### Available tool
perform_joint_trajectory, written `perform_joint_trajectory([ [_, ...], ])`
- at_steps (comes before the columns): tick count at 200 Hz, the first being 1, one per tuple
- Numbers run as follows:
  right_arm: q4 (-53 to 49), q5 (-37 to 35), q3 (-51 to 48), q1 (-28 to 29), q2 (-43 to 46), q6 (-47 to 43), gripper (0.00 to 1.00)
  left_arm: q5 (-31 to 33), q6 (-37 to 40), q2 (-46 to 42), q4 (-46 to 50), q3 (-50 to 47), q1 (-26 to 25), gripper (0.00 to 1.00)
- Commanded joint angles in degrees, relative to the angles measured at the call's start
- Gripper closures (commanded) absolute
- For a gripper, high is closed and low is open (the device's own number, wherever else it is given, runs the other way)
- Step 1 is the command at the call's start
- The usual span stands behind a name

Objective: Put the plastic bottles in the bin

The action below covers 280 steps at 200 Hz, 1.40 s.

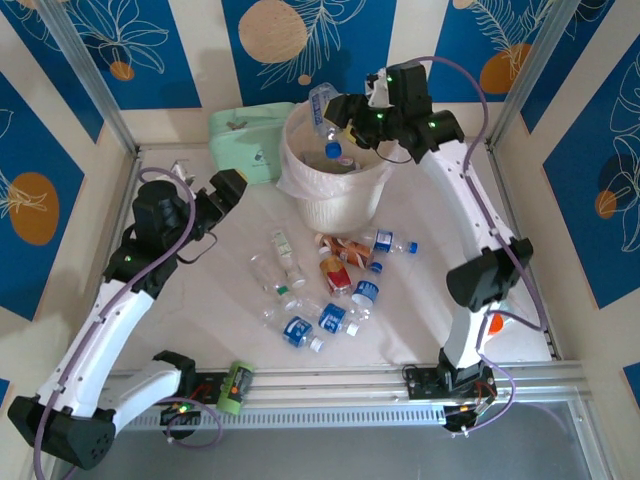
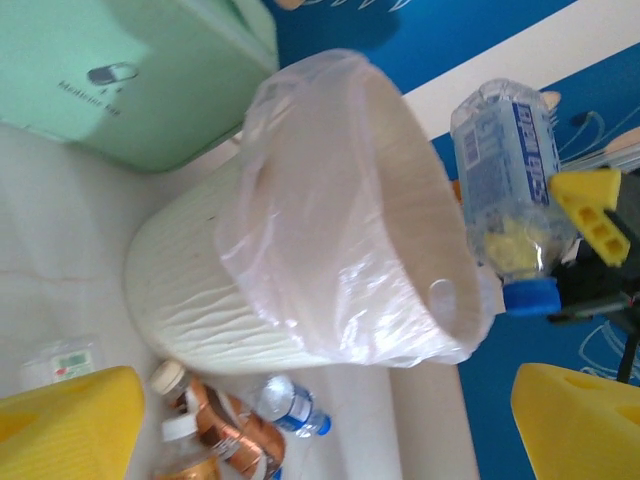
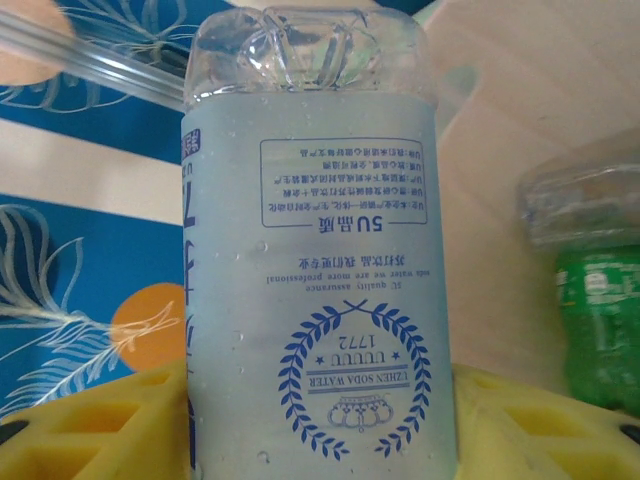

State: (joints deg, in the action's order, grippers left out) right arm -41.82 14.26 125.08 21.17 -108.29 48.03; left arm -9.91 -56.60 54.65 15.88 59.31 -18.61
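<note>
My right gripper [image 1: 348, 118] is shut on a clear plastic bottle [image 1: 322, 104] with a pale blue label and blue cap, held cap-down over the rim of the bin [image 1: 330, 200]. In the right wrist view that bottle [image 3: 320, 280] stands between the yellow fingers of the right gripper [image 3: 320, 430]. The bin is a cream ribbed bucket lined with a translucent bag [image 2: 300, 250]. My left gripper [image 1: 226, 195] hovers left of the bin, open, with nothing between its yellow fingers [image 2: 70, 425]. Several bottles [image 1: 330, 285] lie on the table in front of the bin.
A flat pale-green pouch [image 1: 250, 140] lies behind and left of the bin. Copper-labelled bottles [image 2: 220, 430] and a blue-labelled one [image 2: 290, 405] lie by the bin's base. A green bottle [image 3: 595, 320] shows at the right edge of the right wrist view. Metal frame rails [image 1: 330, 385] border the table.
</note>
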Motion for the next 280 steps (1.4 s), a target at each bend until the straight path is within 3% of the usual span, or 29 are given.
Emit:
perform_joint_trajectory([
  [1, -6.04, -0.59, 6.10, -0.06, -3.36, -3.44, 0.35, 0.87, 1.49, -1.93, 1.22, -1.18, 0.35, 0.07],
  [40, -10.41, -0.71, 14.48, -0.34, -7.72, -4.79, 0.22, 1.18, 2.52, -2.54, 2.90, -2.68, 0.33, 0.08],
  [105, -11.78, -3.66, 12.06, 2.10, 0.07, -7.47, 0.19, 4.03, 3.41, -2.26, 9.79, -4.17, 0.34, 0.18],
  [146, -7.86, -11.24, -7.64, 8.96, 16.02, -10.46, 0.18, 2.64, 2.82, -2.19, 12.13, -8.14, 0.41, 0.22],
  [187, -2.70, -19.94, -31.39, 19.74, 31.00, -8.94, 0.14, 2.11, 1.29, -1.11, 14.36, -10.63, 0.13, 0.27],
  [239, -7.45, -27.31, -46.29, 27.44, 34.71, -5.38, 0.16, 1.78, -1.08, 0.78, 14.30, -12.64, -0.13, 0.29],
  [280, -10.61, -33.83, -52.31, 24.98, 36.55, 2.49, 0.16, 1.75, -2.23, 1.55, 12.70, -13.08, -0.20, 0.29],
])
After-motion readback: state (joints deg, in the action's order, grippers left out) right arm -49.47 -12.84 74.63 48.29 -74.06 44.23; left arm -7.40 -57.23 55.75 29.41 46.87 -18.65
